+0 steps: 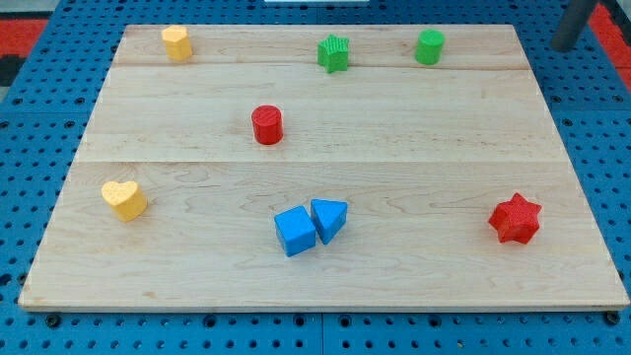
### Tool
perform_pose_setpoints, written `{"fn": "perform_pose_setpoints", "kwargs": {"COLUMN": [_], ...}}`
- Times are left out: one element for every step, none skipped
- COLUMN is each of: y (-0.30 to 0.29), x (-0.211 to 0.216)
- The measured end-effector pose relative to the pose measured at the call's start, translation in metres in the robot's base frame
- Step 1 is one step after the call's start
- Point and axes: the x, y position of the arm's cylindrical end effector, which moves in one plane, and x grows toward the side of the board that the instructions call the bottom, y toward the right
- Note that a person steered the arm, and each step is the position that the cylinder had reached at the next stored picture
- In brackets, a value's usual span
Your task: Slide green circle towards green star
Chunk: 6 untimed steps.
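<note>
- Green circle [429, 46]: upright short cylinder, near the view's top edge of the worktop [394, 128], right of centre.
- Green star [334, 53]: same band along the view's top, to the view's left of the circle, set a shade lower. The two are apart, bare wood between them, nothing in the lane.
- Key relation: the line from circle to star runs almost straight toward the view's left, nearly parallel to the top edge. A push must land on the circle's right-hand face.
- My tip: visible. Only a dark stretch of rod [575, 22] shows in the view's top right corner, off the worktop, and its lower end can be made out. That puts the rod to the view's right of the circle, on the side the push needs, in my judgement.
- Jaws: none on this rig; the rod holds nothing and touches no block.
- Judged stage: approach not yet made.
- Risk, as a guess: an off-centre contact could roll the circle toward the top edge, which lies close.
- Farther out: yellow block [176, 42] top left; red cylinder [267, 125] mid-board; yellow heart [124, 198] at left; blue cube [295, 232] touching blue wedge [329, 218] near the bottom; red star [516, 219] lower right. All well off the lane.
</note>
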Motion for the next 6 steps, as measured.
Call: {"fn": "perform_pose_setpoints", "kwargs": {"y": [-0.073, -0.117, -0.139, -0.141, -0.14, -0.136], "x": [-0.021, -0.003, 0.021, 0.009, 0.009, 0.007]}}
